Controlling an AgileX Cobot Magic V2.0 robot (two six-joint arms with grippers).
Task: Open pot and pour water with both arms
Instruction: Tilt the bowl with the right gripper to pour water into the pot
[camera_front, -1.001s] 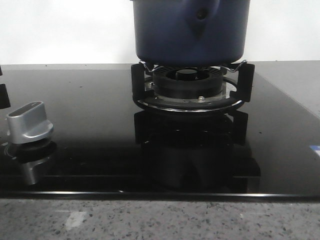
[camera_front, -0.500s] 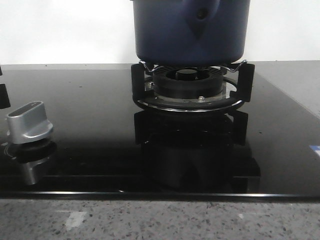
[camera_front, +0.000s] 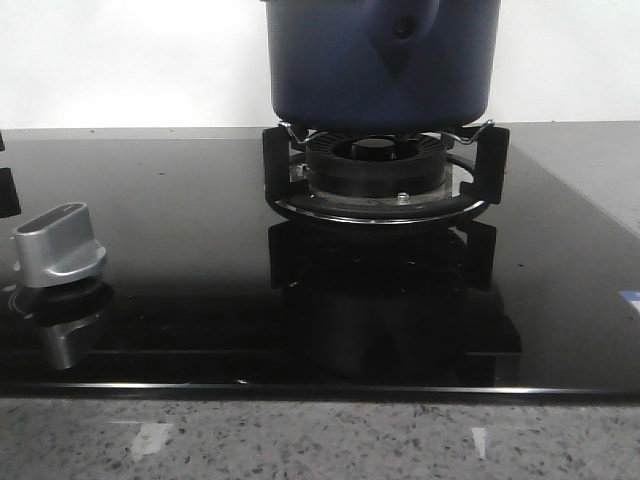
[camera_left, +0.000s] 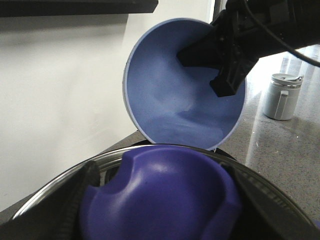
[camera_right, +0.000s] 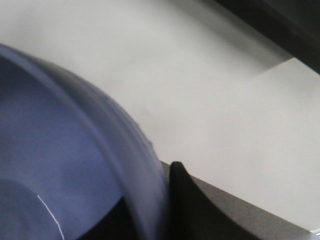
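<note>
Nothing in the front view has shifted since the earlier frames: the pot sits on the black burner grate of the glass cooktop, with the silver knob near the front left. From the left wrist, a purple lid knob fills the foreground, held between the left end effector's fingers. Beyond it, the right end effector clamps the rim of a tilted light-blue bowl, and a pale lidded jug stands on the worktop.
</note>
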